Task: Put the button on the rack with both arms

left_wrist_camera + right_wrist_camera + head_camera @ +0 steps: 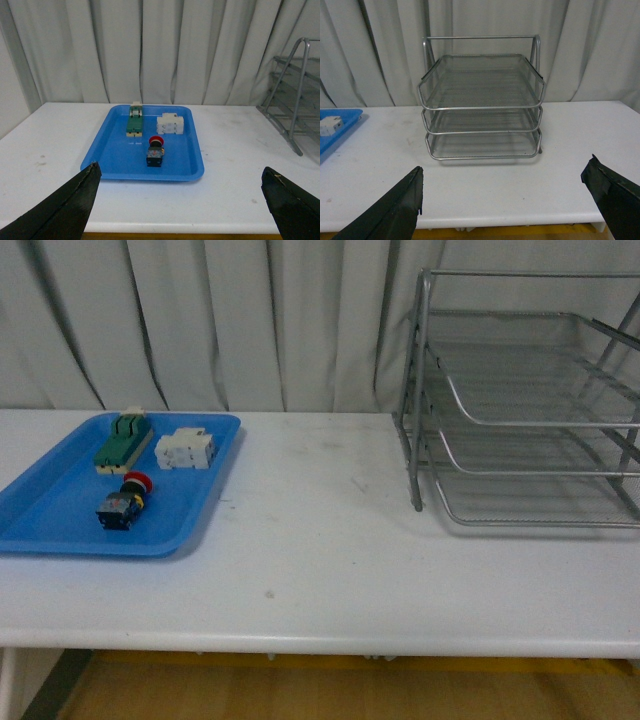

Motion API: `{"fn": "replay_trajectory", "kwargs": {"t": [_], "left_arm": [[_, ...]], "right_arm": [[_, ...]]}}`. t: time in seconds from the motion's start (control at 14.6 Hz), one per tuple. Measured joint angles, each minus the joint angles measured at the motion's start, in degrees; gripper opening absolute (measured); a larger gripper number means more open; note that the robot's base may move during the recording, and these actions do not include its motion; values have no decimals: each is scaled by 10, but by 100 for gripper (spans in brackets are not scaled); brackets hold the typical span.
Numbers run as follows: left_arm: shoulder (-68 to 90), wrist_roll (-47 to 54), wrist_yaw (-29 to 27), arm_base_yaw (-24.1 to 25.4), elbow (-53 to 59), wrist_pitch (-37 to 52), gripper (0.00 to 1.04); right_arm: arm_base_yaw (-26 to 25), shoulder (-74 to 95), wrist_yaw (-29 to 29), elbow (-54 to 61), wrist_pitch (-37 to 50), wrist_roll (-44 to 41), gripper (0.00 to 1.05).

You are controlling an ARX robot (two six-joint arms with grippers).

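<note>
At the far left of the white table (320, 540), the flat blue tray (40, 530) held three parts. The green-topped block (123, 440) and the white block (186, 449) sat along its far edge. Nearer the robot lay the button (124, 502), on its side with the red cap turned toward the curtain (250, 320), apart from both blocks. That loose spacing appeared to leave room for fingers to come down on either side of its dark body. The left gripper (180, 170) hung well short of the tray with its jaws spread wide and nothing between them. In the left wrist view it was lined up on the button, seemingly posed for a first reach. The middle of the table offered a likely meeting ground if the part was to pass from one arm to the other. At the right stood the rack (520, 410), its three mesh trays opening toward the robot. The right gripper (506, 167) faced it squarely, jaws likewise parted and empty, apparently stationed there because the rack sat on that arm's side. No step of the task looked begun.
</note>
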State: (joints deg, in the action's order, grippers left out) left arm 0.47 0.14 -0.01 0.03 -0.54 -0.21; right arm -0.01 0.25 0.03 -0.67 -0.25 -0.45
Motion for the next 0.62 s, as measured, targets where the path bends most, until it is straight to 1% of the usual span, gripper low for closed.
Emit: {"fn": "replay_trajectory", "kwargs": {"t": [0.62], "left_arm": [[0,0,0,0,0,0,98]], "right_arm": [[0,0,0,0,0,0,98]]}}
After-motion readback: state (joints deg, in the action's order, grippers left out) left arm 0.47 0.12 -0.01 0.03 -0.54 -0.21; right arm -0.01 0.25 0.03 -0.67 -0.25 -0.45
